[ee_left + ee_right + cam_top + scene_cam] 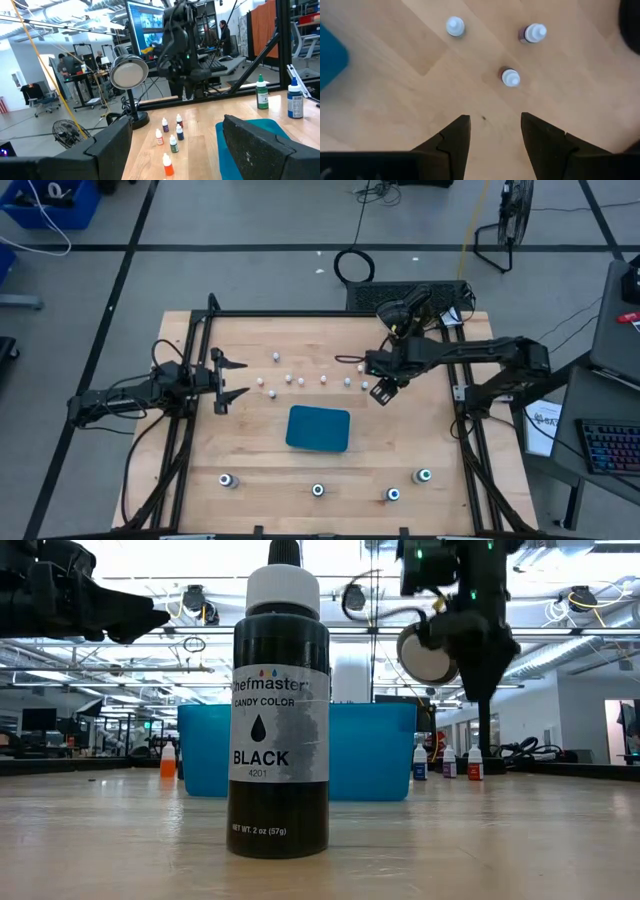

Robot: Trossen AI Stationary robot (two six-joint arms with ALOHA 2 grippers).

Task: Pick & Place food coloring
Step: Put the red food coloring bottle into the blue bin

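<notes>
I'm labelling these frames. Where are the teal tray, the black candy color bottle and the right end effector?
teal tray (318,429): high view, bare middle of its top.
black candy color bottle (279,730): low view, front label.
right end effector (495,131): right wrist view, gap between its open fingertips.

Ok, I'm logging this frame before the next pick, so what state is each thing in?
Left end effector: open, empty, at the table's left side.
Right end effector: open, empty, above the small bottles.
Small bottles: upright, capped, on the table.
Black bottle: upright, capped.
Teal tray: no bottles inside.
</notes>
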